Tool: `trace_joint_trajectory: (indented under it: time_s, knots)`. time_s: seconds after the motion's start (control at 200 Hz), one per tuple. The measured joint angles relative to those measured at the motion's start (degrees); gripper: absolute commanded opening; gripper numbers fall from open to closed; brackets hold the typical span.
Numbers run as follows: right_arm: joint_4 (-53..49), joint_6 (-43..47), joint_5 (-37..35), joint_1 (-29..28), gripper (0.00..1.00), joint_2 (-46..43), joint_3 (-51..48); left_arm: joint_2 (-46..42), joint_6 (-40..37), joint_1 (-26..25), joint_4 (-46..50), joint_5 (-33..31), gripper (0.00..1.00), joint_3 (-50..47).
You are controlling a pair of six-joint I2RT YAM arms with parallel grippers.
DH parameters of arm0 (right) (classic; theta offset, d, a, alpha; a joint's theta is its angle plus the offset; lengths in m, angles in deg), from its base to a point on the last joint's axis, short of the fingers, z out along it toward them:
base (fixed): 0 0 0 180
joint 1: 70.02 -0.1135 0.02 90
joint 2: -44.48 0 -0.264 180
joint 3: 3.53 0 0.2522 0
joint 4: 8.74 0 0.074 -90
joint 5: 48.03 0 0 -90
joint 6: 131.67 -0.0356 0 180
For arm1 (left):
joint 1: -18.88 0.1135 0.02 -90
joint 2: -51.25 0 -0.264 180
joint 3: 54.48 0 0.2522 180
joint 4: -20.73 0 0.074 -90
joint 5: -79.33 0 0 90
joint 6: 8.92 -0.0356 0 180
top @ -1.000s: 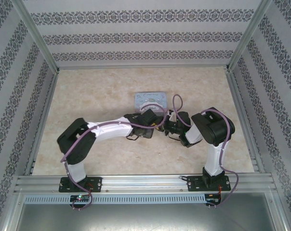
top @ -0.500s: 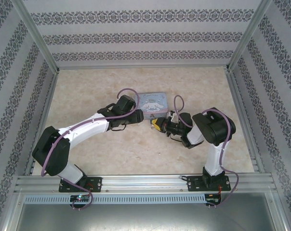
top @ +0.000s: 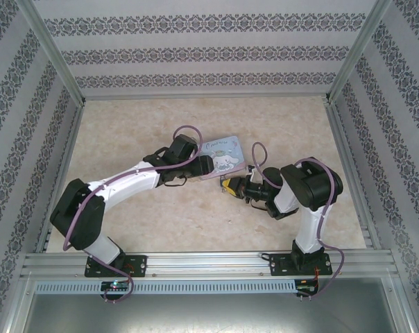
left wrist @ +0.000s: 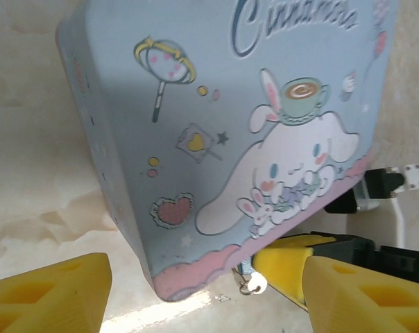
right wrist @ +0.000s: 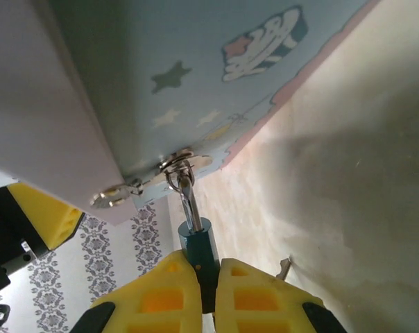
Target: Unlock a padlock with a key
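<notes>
Counted: one padlock (right wrist: 198,244), one tin box (right wrist: 195,76), two pincers. Pinched by its bluish body in the right pincer (right wrist: 199,277), fingers pressed together on it, with the shackle (right wrist: 187,198) running straight ahead through the box's hasp (right wrist: 171,166). Spread wide at the left pincer (left wrist: 202,284), gripping nothing, the box's corner just ahead.
</notes>
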Motion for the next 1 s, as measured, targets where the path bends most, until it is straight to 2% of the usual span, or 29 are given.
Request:
trace_joint_trajectory:
  time_s: [0.2, 0.47, 0.764, 0.999]
  knots:
    - [-2.4, 2.0, 1.2, 0.6, 0.0, -0.4, 1.6, 5.5, -0.5, 0.0, 2.0, 0.1, 0.74, 4.3]
    - [-3.5, 2.3, 1.3, 0.6, 0.0, 0.2, 4.5, 8.0, -1.1, 0.5, 5.7, -0.6, 0.75, 8.0]
    - [-5.6, 1.2, 1.2, 0.6, 0.21, 0.9, 6.9, 11.3, -2.0, 1.2, 8.2, -0.9, 0.75, 10.1]
    - [-6.4, 1.3, 1.3, 0.6, 0.24, 1.9, 9.4, 11.5, -2.2, 1.2, 8.9, -0.9, 0.74, 10.1]
